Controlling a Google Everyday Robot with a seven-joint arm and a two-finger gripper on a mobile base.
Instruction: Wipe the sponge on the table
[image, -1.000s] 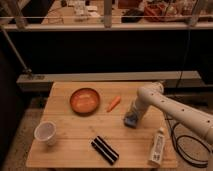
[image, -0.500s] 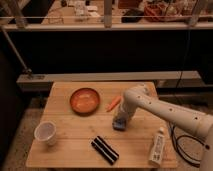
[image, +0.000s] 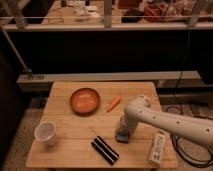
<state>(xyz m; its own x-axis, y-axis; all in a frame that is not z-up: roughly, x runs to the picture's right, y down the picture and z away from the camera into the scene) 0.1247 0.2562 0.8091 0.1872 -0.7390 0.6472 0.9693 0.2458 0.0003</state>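
The sponge (image: 122, 135), a small blue-grey block, lies flat on the light wooden table (image: 70, 155) right of centre, toward the front. My gripper (image: 123, 129) comes straight down onto it from above and is part open over it, pressing it against the planks. The white arm (image: 165, 120) reaches in from the right edge and hides the sponge's top.
An orange bowl (image: 84, 100) sits at the back centre with a carrot (image: 113, 104) to its right. A white cup (image: 46, 133) stands front left. A black ribbed block (image: 104, 149) lies just left of the sponge, and a white bottle (image: 158, 148) lies front right.
The gripper has slid the sponge across the table, first leftward and then toward the front edge, closer to the black ribbed block. Everything else stayed put.
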